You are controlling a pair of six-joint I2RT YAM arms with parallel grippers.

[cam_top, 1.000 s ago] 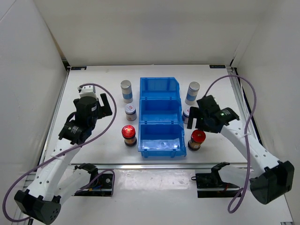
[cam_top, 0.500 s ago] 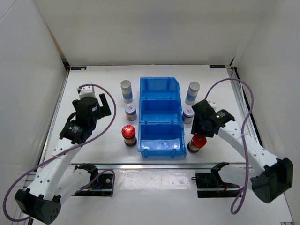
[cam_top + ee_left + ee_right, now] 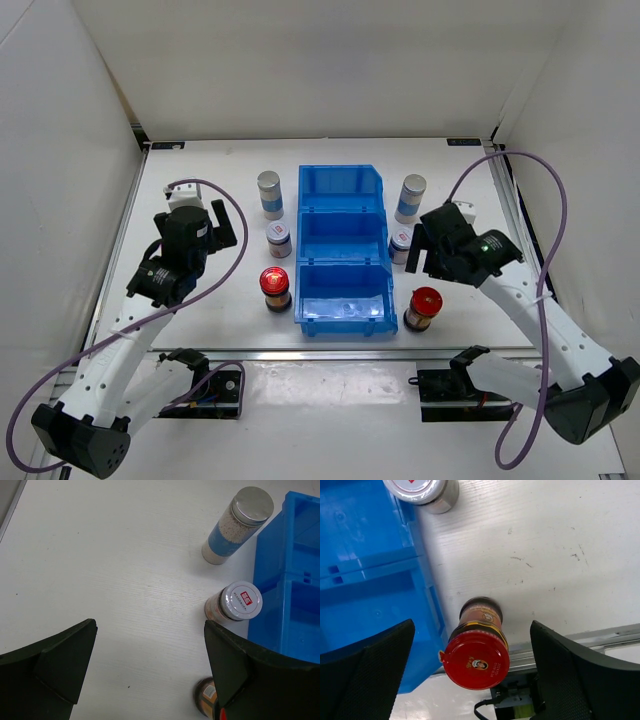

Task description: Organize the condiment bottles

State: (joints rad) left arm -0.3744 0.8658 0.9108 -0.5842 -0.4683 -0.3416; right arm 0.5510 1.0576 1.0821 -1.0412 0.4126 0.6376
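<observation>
Table: your white table (image 3: 200,180) holds six small bottles and one long blue plastic bin (image 3: 340,185).
Bin: it lies in the middle of the table, with three boxes in a row from far to near.
Left side: three bottles stand in a line along the left of the bin.
Left far: the tall white-and-blue bottle with a grey cap (image 3: 269,193) stands near the bin's far box.
Left middle: the short bottle with a white lid (image 3: 279,239) stands just beside the bin wall.
Left near: the dark bottle with a round red cap (image 3: 275,288) stands just beside the bin's near box.
Right far: the second tall grey-capped bottle (image 3: 410,197) stands near the bin's far box.
Right middle: the second short white-lidded bottle (image 3: 399,241) stands beside the bin. From above, your right arm partly hides it.
Right near: the second dark red-capped bottle (image 3: 475,655) stands just beside the bin's near corner, close to the table's near edge.
Left fingers (image 3: 55,665): they are spread wide and hold nothing. They hang over bare table to the left of the left row.
Right fingers (image 3: 370,665): they are spread wide and hold nothing. In your right wrist view the red cap shows between them, but they do not touch it.
</observation>
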